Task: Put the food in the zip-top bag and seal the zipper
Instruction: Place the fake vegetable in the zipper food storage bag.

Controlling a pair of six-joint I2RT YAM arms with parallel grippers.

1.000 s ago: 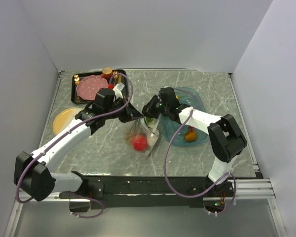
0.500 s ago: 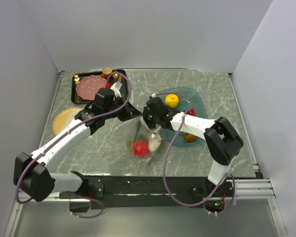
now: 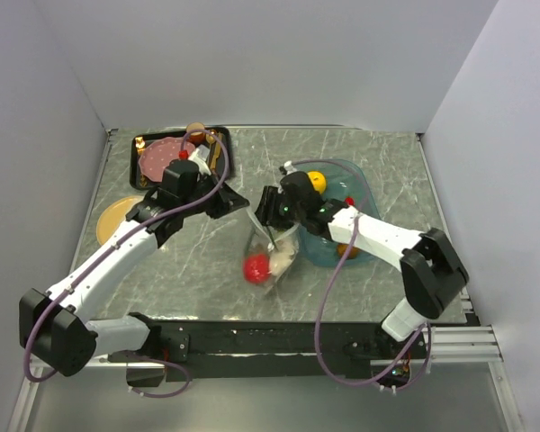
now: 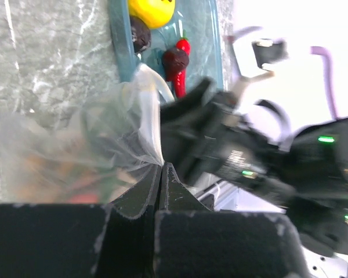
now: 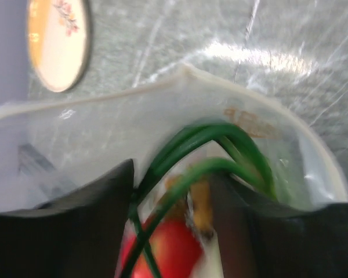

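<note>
Far left on the grey marble table (image 3: 279, 148), a black tray (image 3: 166, 134) carries a pink dotted plate (image 3: 157, 160), and a small brown cup (image 3: 195, 131) stands at the tray's back edge. Just in front, off the tray, lies an orange-yellow plate (image 3: 114, 219). Over on the right sits a teal oval tray (image 3: 367, 191).

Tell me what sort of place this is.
Most likely a robotics lab test cell: plain white walls box in a marble-patterned table, the left arm and right arm are bolted to a rail at its near edge, and a toy yellow fruit sits in a teal tray.
</note>
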